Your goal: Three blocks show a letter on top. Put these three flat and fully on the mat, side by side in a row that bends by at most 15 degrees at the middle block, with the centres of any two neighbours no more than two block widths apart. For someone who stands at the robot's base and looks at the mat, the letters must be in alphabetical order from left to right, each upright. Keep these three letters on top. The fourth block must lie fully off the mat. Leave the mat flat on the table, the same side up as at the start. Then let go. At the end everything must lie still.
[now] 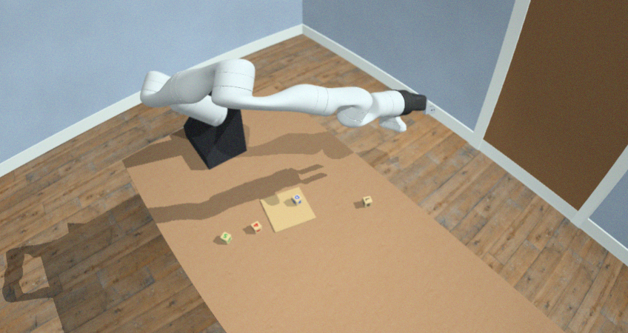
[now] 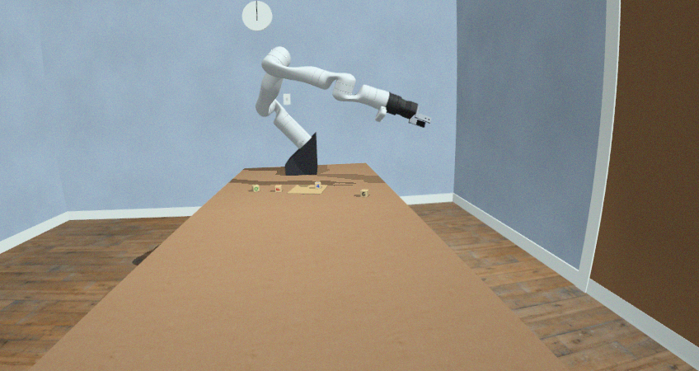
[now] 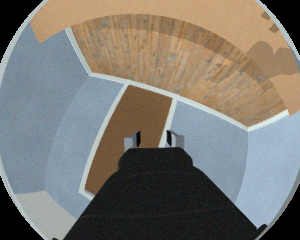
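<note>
Wide-open gripper (image 2: 420, 120) (image 3: 153, 136), nothing held! Top and exterior catch four blocks; wrist shows none.

the arm (image 1: 290, 98) (image 2: 313, 75) is smooth, glossy white with rounded, bulging joints and thin dark seam lines. behind the claw (image 1: 430, 106) (image 2: 422, 120) (image 3: 154, 139) sits a ribbed black collar (image 1: 407, 102) (image 2: 401, 105); the claw's own fingers are grey with black inner pads (image 3: 169, 138).
</note>
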### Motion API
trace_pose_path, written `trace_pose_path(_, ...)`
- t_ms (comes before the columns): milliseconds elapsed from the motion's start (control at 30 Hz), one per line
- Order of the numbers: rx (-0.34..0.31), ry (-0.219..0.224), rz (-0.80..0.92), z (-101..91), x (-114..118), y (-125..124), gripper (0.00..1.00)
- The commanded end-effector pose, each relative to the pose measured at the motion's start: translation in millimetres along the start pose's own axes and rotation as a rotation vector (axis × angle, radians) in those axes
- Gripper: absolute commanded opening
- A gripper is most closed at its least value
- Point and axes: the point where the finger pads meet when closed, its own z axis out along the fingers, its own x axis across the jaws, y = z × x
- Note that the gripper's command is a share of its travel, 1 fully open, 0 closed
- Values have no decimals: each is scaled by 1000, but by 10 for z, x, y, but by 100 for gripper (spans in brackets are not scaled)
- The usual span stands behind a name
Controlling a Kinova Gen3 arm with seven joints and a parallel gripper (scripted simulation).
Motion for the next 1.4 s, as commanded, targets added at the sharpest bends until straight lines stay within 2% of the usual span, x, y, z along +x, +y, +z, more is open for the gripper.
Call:
trace_pose_path(0, 26, 99, -94, 99, 218, 64, 100)
trace_pose_path(267, 148, 300, -301, 46, 658, -413, 100)
trace_pose_path(333, 148, 300, -301, 46, 658, -413, 100)
trace_pose_path(400, 191, 355, -354, -6, 752, -584, 100)
trace_pose_path(633, 357, 531, -503, -292, 935, -1186, 100)
trace_pose_path(833, 501, 653, -591, -614, 946, -1628, 100)
trace_pose_path(900, 501, 653, -591, -614, 946, -1628, 100)
trace_pose_path(1067, 612, 731, -641, -894, 887, -1905, 100)
trace_pose_path(1367, 768, 823, -690, -1323, 731, -2200, 100)
